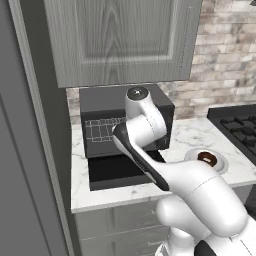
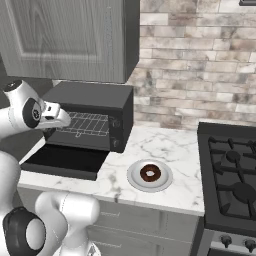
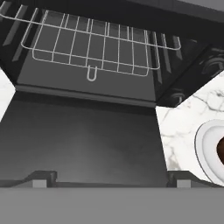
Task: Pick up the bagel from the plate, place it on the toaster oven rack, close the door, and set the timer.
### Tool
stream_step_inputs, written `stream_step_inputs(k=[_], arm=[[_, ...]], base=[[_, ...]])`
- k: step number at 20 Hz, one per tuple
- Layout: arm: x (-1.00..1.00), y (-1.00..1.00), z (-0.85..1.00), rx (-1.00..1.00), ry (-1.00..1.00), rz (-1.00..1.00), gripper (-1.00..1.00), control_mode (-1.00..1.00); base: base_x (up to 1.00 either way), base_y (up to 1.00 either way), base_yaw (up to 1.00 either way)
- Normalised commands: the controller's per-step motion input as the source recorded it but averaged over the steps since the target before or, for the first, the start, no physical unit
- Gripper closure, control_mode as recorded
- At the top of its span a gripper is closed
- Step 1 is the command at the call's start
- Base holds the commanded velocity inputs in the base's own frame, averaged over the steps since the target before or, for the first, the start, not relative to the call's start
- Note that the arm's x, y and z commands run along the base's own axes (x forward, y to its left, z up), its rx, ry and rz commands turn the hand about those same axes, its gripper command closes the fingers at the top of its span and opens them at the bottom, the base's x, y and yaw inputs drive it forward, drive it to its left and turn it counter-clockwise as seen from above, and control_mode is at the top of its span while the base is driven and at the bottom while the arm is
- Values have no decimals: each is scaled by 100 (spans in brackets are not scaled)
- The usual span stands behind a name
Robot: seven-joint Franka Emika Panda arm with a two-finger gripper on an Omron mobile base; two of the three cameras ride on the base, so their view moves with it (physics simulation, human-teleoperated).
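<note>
On the plate [image 2: 134, 181], to the right of the oven [image 2: 95, 100], lies the bagel [image 2: 150, 173], alone and untouched. The rack [image 3: 94, 46] sits bare inside the oven, whose door [image 3: 83, 144] lies folded down flat over the marble counter [image 2: 165, 145]. The gripper [image 3: 111, 181] hangs above the door with its jaws wide apart, holding nothing. A stove [image 2: 232, 175] stands right; a grey cabinet [image 2: 65, 35] hangs above, brick wall [image 2: 200, 60] behind.
</note>
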Motion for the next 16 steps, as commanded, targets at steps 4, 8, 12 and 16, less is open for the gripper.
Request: stream_step_inputs(k=[4, 8, 12, 16], arm=[[16, 12, -15, 0, -13, -4, -100, -100], [25, 11, -10, 0, -2, -5, -100, -100], [30, 9, -7, 0, 0, -6, -100, -100], [36, 5, -10, 0, 0, -5, -100, -100]], base=[[0, 0, 0], [0, 0, 0], [0, 0, 0], [0, 0, 0]])
